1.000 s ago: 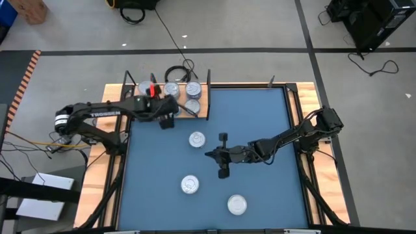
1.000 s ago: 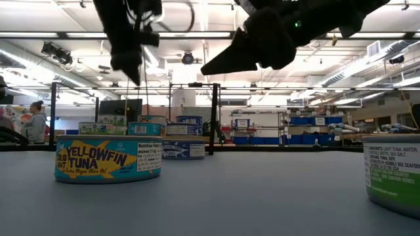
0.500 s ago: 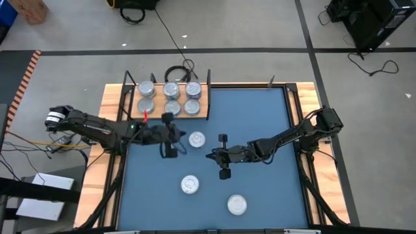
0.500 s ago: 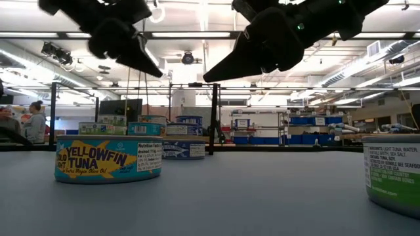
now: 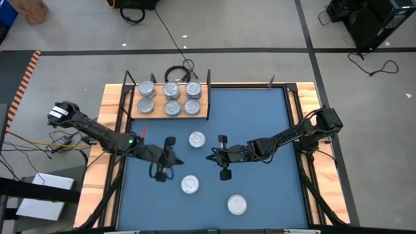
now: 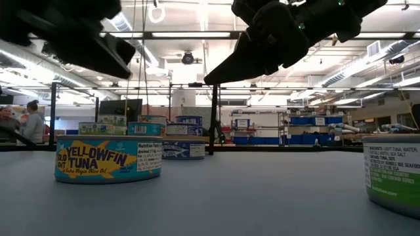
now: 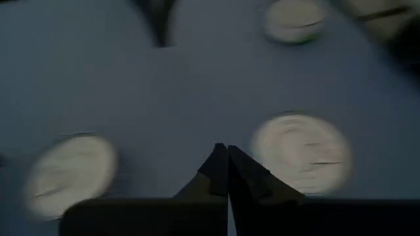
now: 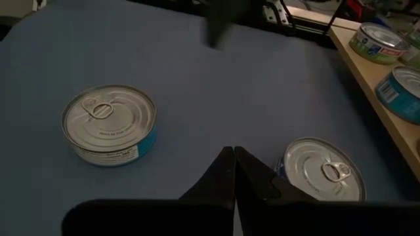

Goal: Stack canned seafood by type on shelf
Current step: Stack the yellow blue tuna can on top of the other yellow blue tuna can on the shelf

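Blue mat (image 5: 260, 195) holds three loose tins (image 5: 190, 184); six sit on the shelf (image 5: 201, 115). The left gripper (image 5: 162, 170), fingers pressed together and empty, has swung from shelf toward them; right gripper (image 5: 212, 156) hovers closed

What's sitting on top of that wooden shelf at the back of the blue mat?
Six round tins sit on the wooden shelf, in two rows of three between its black posts. From above only the lids show, so anything stacked under them is hidden.
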`<control>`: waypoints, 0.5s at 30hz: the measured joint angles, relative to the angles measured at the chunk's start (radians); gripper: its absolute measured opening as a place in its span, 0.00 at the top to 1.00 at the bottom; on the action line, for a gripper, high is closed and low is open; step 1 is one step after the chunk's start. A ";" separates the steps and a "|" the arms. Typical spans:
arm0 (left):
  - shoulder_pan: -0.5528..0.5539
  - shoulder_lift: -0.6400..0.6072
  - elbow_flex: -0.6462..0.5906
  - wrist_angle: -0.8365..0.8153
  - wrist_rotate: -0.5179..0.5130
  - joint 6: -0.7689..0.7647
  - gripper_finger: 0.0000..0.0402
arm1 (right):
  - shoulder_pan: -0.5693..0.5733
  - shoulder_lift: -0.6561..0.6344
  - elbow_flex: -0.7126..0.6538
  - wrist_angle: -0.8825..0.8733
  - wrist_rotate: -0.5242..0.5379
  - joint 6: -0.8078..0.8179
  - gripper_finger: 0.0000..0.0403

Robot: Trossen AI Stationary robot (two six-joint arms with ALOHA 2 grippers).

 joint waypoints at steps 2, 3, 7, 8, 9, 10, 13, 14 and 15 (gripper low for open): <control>-0.028 0.002 0.000 0.015 0.037 -0.055 0.99 | 0.000 0.000 0.000 0.000 0.000 0.002 0.97; -0.041 0.007 0.000 0.021 0.039 -0.091 0.99 | 0.001 0.000 0.000 0.000 0.000 0.002 0.97; -0.083 0.049 0.000 0.021 0.036 -0.273 0.97 | 0.001 0.000 0.000 0.000 0.009 0.003 0.97; -0.092 0.069 0.000 0.020 0.036 -0.313 0.95 | 0.001 0.000 0.000 0.000 0.020 0.003 0.97; -0.099 0.091 0.000 0.017 0.035 -0.349 0.93 | 0.002 0.000 0.000 0.000 0.024 0.003 0.97; -0.105 0.111 0.001 0.014 0.035 -0.383 0.91 | 0.002 0.000 0.000 0.000 0.025 0.003 0.97; -0.110 0.176 0.019 0.012 0.032 -0.456 0.83 | 0.003 0.000 0.000 -0.001 0.026 0.003 0.97; -0.110 0.194 0.027 0.010 0.030 -0.476 0.80 | 0.003 0.000 0.000 -0.001 0.026 0.002 0.96; -0.109 0.213 0.036 0.010 0.028 -0.491 0.77 | 0.003 0.000 0.000 -0.002 0.026 0.002 0.96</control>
